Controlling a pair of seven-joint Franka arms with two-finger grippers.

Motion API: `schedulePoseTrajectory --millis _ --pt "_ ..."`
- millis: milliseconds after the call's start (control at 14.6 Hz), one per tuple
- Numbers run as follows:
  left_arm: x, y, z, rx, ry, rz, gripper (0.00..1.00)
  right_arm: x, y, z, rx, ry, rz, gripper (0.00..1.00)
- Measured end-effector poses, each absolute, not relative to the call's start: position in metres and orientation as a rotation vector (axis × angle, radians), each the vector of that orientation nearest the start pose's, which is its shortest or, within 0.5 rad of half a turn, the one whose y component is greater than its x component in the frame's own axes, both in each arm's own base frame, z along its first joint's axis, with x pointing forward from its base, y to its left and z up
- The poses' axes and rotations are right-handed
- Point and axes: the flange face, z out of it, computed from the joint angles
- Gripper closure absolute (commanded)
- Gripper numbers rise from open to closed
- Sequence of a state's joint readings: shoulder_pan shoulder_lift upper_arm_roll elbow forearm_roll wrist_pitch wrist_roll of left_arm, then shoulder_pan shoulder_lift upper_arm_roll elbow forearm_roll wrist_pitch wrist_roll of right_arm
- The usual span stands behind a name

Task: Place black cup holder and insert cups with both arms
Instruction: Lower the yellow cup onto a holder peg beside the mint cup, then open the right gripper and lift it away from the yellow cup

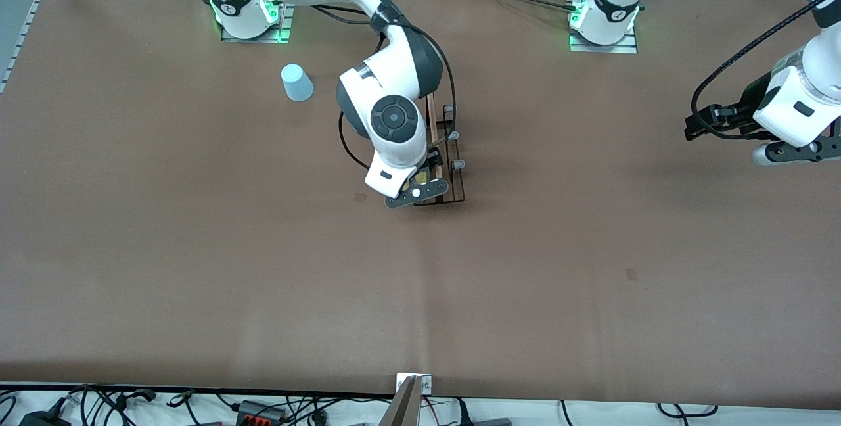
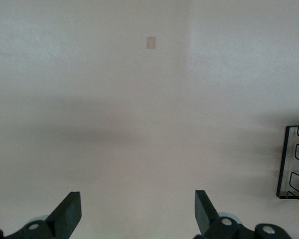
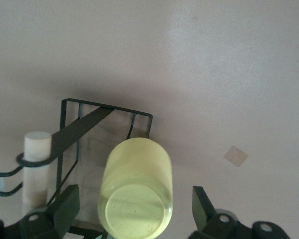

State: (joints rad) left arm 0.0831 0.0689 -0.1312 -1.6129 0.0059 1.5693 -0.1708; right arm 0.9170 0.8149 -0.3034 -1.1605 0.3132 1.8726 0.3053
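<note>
On the brown table (image 1: 591, 268), largest of all, the two arms divide the work. At the centre, the right arm bends down over the black cup holder (image 1: 453, 156), its wrist hiding most of the rack from the front camera. The right gripper (image 1: 420, 190) hangs over the rack's end nearer that camera, at about six o'clock from the wooden handle (image 1: 431, 120). Its fingers stand wide, with gaps on both sides of the yellow cup (image 3: 137, 191), so the cup is not gripped. The cup sits upside down, base toward the wrist camera, seemingly seated over a prong; the spread fingers fit a fresh release.

Over the left arm's end of the table, at about three o'clock from the rack, the left gripper (image 1: 795, 152) waits in the air, fingers (image 2: 70, 209) spread wide and holding nothing, well clear so the arms do not clash.

At ten o'clock from the rack, near the right arm's base, the light blue cup (image 1: 297, 82) stands inverted on the table, not yet racked. No mint green cup shows in any view.

Only the right wrist view reveals the yellow cup clearly, the wire base and the rod's pale end (image 3: 37, 164). The left wrist view catches just a corner of the rack (image 2: 294, 162). Grey-tipped prongs (image 1: 458, 164) show best from the front.
</note>
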Motion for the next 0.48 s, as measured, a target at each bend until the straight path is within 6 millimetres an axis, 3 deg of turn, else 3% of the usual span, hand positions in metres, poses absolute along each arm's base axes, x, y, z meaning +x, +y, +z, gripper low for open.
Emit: schedulePoseTrajectory --millis 274,480 --pt "0.57 -0.026 0.566 -3.122 -0.188 0.174 0.0 0.565 0.497 0.336 -3.067 -0.411 0.102 0.0" --pt "0.569 -0.031 0.567 -3.123 -0.172 0.171 0.0 0.579 0.477 0.373 -3.071 -0.361 0.035 0.0"
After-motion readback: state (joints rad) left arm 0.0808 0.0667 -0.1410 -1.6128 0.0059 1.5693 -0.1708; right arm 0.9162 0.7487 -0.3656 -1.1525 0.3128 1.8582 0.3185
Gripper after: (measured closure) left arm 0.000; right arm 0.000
